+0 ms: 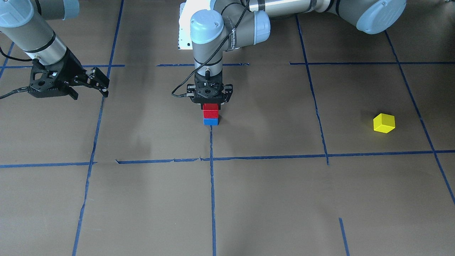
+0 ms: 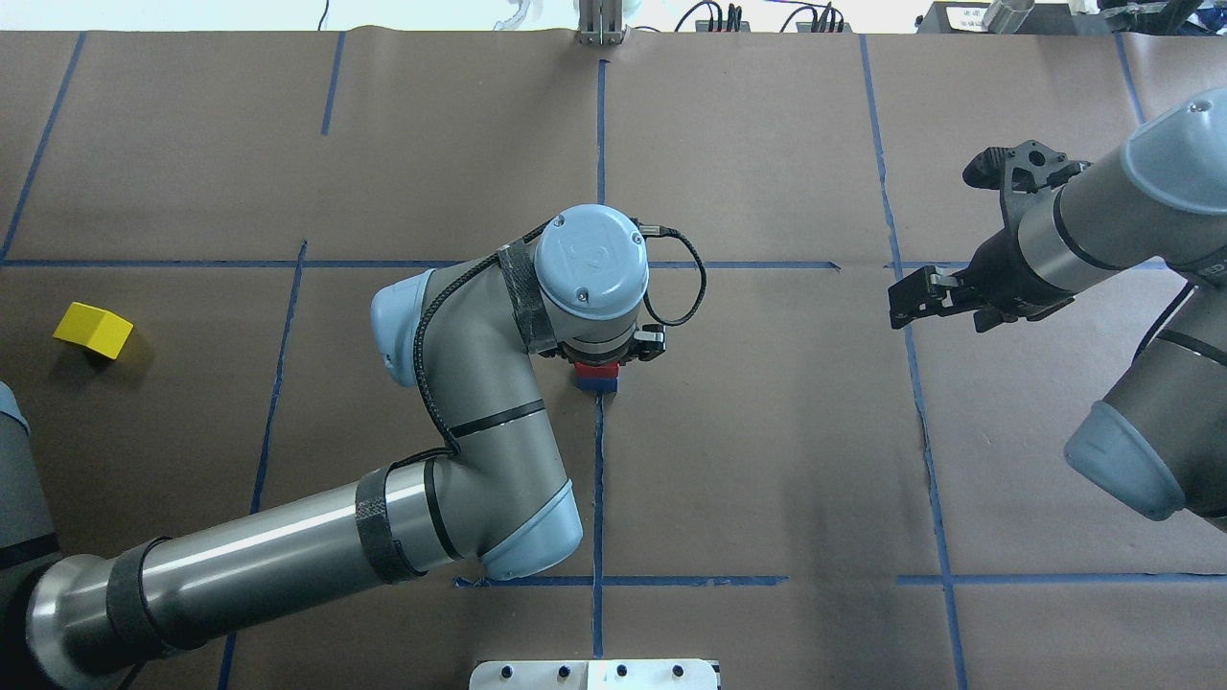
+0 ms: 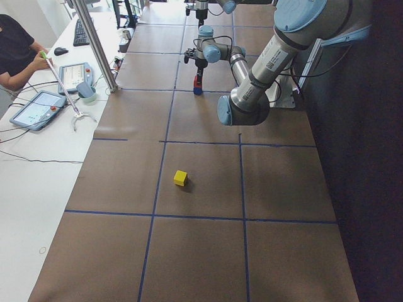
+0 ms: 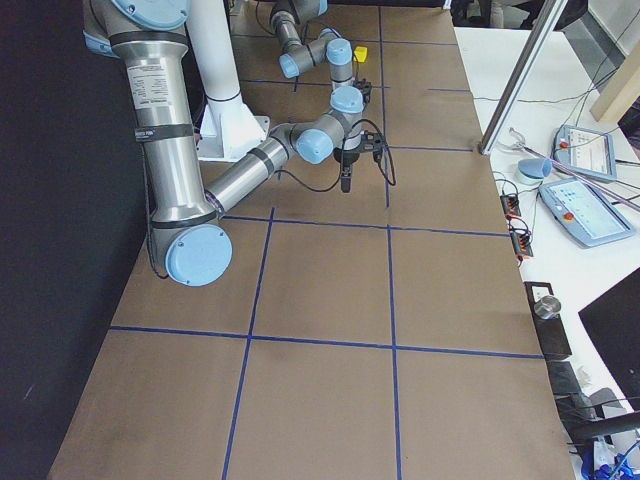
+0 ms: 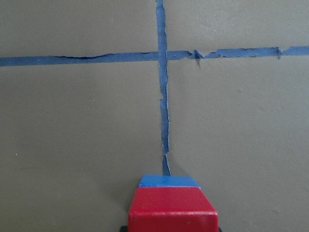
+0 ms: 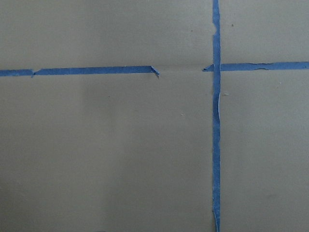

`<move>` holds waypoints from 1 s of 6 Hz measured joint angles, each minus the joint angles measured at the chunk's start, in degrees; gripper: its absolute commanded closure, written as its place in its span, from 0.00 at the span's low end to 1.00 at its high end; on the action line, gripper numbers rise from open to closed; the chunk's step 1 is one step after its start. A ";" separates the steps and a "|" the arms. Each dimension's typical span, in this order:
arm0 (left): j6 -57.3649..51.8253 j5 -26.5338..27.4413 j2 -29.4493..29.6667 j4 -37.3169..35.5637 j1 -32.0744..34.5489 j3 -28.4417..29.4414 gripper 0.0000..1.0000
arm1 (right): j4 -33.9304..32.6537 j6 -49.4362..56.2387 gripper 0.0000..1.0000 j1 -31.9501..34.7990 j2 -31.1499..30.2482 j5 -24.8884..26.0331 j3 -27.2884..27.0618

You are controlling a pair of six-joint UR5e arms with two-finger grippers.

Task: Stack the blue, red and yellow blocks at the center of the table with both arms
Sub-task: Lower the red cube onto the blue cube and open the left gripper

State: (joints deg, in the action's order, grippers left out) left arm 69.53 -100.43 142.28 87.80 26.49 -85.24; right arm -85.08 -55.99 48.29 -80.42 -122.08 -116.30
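A red block (image 1: 210,113) sits on a blue block (image 1: 210,122) at the table's centre, on a tape line. My left gripper (image 1: 210,105) points straight down and is shut on the red block; the left wrist view shows the red block (image 5: 172,208) with the blue block (image 5: 169,181) under it. A yellow block (image 1: 384,123) lies alone far out on my left side, also in the overhead view (image 2: 93,330). My right gripper (image 1: 90,90) hangs open and empty above the table on my right side.
Blue tape lines (image 1: 212,185) divide the brown table into squares. A white base plate (image 1: 185,32) sits at the robot's edge. Tablets and an operator (image 3: 16,50) are at a side bench beyond the table.
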 measured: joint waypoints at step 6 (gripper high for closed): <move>-0.36 2.88 0.94 0.44 -0.01 -0.62 0.00 | 0.00 -0.03 0.00 0.00 0.11 0.00 -0.04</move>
State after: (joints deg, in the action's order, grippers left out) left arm 69.17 -97.55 143.22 88.24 26.48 -85.86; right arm -85.08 -56.01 48.29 -80.30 -122.08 -116.34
